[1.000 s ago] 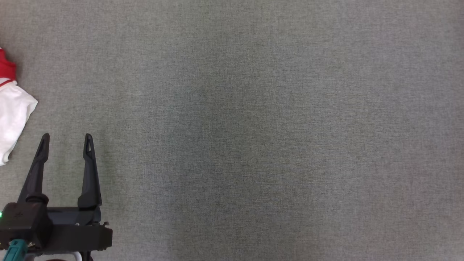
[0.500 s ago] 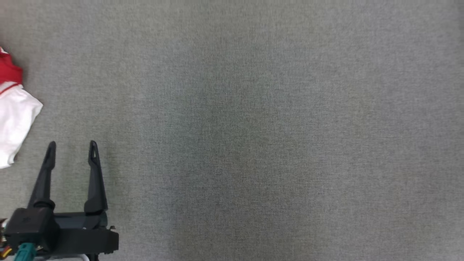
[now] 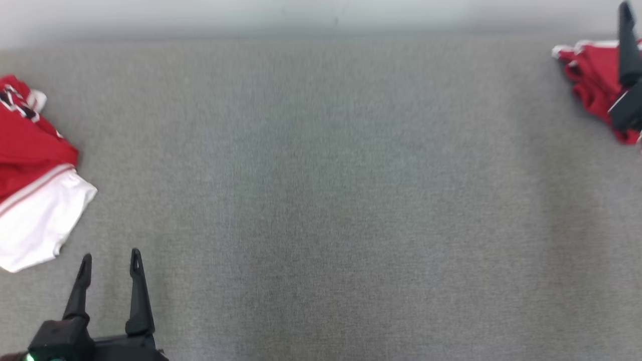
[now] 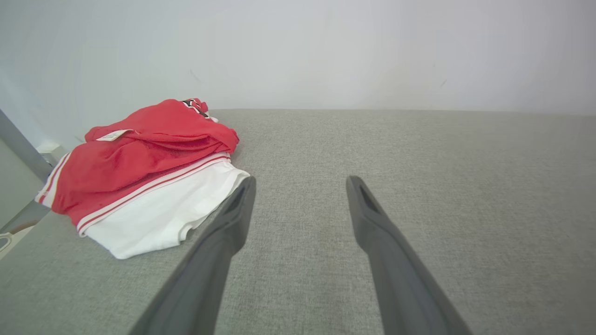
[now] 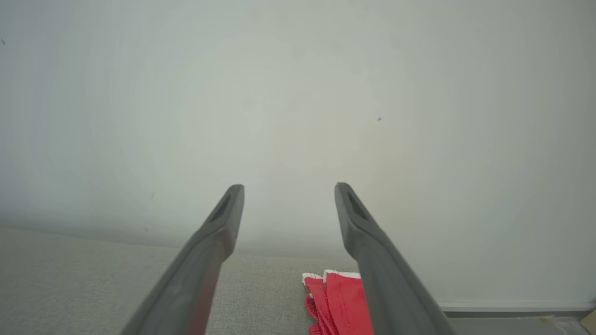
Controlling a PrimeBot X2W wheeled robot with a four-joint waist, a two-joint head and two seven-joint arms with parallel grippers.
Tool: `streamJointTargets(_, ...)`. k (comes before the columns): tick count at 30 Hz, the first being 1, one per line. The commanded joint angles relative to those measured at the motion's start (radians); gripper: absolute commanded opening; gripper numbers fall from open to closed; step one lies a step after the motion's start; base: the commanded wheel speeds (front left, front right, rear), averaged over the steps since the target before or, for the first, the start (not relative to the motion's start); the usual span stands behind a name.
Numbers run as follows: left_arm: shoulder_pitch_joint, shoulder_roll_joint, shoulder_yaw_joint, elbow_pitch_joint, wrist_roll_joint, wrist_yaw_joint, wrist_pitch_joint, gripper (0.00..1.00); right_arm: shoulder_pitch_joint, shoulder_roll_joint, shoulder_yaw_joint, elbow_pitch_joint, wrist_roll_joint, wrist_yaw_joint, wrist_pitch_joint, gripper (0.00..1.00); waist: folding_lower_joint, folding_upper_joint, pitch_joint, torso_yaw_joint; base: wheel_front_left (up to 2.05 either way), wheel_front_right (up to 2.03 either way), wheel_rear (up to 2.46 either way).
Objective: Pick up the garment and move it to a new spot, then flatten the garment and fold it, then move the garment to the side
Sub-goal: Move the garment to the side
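A crumpled red garment [image 3: 587, 75] with white trim lies at the far right corner of the grey fabric surface [image 3: 321, 200]. In the right wrist view this red garment [image 5: 340, 298] sits low, just under and between the fingers of my right gripper [image 5: 288, 186], which is open, above it and holds nothing. One dark finger [image 3: 627, 50] of that gripper crosses the garment in the head view. My left gripper [image 3: 110, 254] rests open and empty at the lower left, also seen as left gripper [image 4: 301, 180].
A pile of red and white clothes [image 3: 35, 165] lies at the left edge, just ahead and left of my left gripper; the same pile [image 4: 153, 158] appears in the left wrist view. A pale wall [image 3: 321, 15] runs along the surface's far edge.
The head camera has tilted up, so the far edge, the wall, the red garment and a right finger have come into the picture. My right gripper has opened. The left gripper stays open.
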Motion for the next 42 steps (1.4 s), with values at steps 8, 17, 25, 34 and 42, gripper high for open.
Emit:
streamJointTargets(8, 0.055, 0.004, -0.004, 0.049, -0.005, 0.002, -0.014, 1.0, 0.363, 0.186, -0.341, -0.273, -0.23, -0.002, -0.001, 1.0, 0.0003, 0.0002, -0.214, -0.027, 0.0, 0.0, 0.0)
streamJointTargets(17, 0.074, 0.034, -0.053, 0.063, 0.029, -0.006, 0.026, 1.0, 0.738, 0.405, -0.432, -0.552, -0.43, -0.002, 0.036, 1.0, 0.0003, 0.0002, -0.299, -0.016, 0.0, 0.0, 0.0)
streamJointTargets(25, 0.076, 0.033, -0.064, 0.062, 0.023, -0.01, 0.033, 1.0, 0.998, 0.494, -0.462, -0.738, -0.471, -0.002, 0.097, 1.0, 0.0003, 0.0002, -0.333, -0.015, 0.0, 0.0, 0.0)
streamJointTargets(34, 0.087, 0.045, -0.08, 0.078, 0.021, -0.013, 0.063, 1.0, 1.128, 0.514, -0.483, -0.87, -0.481, -0.002, 0.141, 1.0, 0.0003, 0.0002, -0.345, -0.031, 0.0, 0.0, 0.0)
streamJointTargets(42, 0.095, 0.04, -0.073, 0.064, 0.0, -0.009, 0.063, 1.0, 1.14, 0.514, -0.488, -0.893, -0.456, -0.002, 0.163, 1.0, 0.0003, 0.0002, -0.338, -0.03, 0.0, 0.0, 0.0)
